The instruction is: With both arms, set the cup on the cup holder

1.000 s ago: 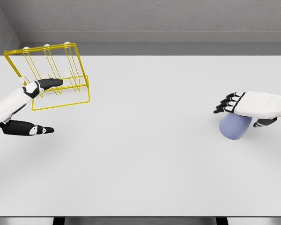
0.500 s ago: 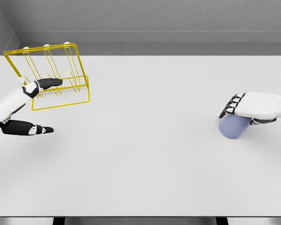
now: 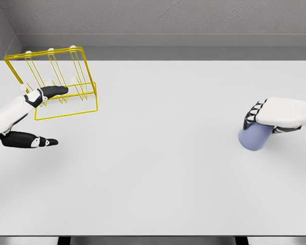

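Grasp step in hand: right hand (image 3: 275, 116) is curled over the cup (image 3: 255, 138). Left hand (image 3: 33, 117) is spread beside the cup holder (image 3: 53, 84). A lift is called for next.

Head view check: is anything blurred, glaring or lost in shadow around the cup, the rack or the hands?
Head view: sharp throughout, flat even lighting, no glare. The pale blue cup under the right hand and the yellow wire cup holder by the left hand have crisp edges; only faint soft shadows fall on the white table.
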Controlling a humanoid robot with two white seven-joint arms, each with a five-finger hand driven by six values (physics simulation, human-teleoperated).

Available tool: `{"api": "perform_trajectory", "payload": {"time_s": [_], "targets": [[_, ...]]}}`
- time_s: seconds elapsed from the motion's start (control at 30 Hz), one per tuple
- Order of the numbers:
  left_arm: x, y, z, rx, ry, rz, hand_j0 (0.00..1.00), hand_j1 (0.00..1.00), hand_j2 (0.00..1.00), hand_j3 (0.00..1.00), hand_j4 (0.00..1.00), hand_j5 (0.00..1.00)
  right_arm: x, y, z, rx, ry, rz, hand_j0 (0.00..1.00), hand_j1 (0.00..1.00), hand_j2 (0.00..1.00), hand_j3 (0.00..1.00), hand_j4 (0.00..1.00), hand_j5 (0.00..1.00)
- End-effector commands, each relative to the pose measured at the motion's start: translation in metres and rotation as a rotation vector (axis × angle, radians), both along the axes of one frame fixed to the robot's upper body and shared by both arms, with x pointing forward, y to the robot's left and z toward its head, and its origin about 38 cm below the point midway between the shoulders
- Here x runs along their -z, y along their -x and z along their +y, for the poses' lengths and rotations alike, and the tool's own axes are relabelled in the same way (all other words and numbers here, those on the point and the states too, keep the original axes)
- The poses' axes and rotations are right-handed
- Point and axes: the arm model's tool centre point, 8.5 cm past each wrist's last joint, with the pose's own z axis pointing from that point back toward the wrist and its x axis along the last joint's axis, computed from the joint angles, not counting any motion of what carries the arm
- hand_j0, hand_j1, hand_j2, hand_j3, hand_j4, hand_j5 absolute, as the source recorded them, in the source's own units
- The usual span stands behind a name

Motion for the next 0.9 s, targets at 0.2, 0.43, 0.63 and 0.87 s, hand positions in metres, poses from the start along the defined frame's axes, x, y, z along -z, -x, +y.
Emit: {"api": "perform_trajectory", "payload": {"time_s": [0.2,0.43,0.63,0.87], "targets": [[-0.001,0.000,0.000,-0.001,0.004,0.002,1.00,1.00,1.00,1.00,1.00,1.00,-0.009,0.001,0.006,-0.020,-0.008,-0.020,0.56,0.56,0.56,0.56,0.56,0.56],[0.000,0.000,0.000,0.000,0.002,0.003,1.00,1.00,1.00,1.00,1.00,1.00,-0.022,0.001,0.015,-0.051,-0.009,-0.052,0.53,0.53,0.53,0.53,0.53,0.53],[0.004,0.002,-0.002,0.007,0.003,0.015,1.00,1.00,1.00,1.00,1.00,1.00,-0.031,0.007,0.033,-0.112,-0.019,-0.079,0.53,0.53,0.53,0.53,0.53,0.53],[0.004,0.002,-0.001,0.004,0.005,0.016,1.00,1.00,1.00,1.00,1.00,1.00,-0.050,0.011,0.053,-0.178,-0.028,-0.132,0.53,0.53,0.53,0.53,0.53,0.53]]}}
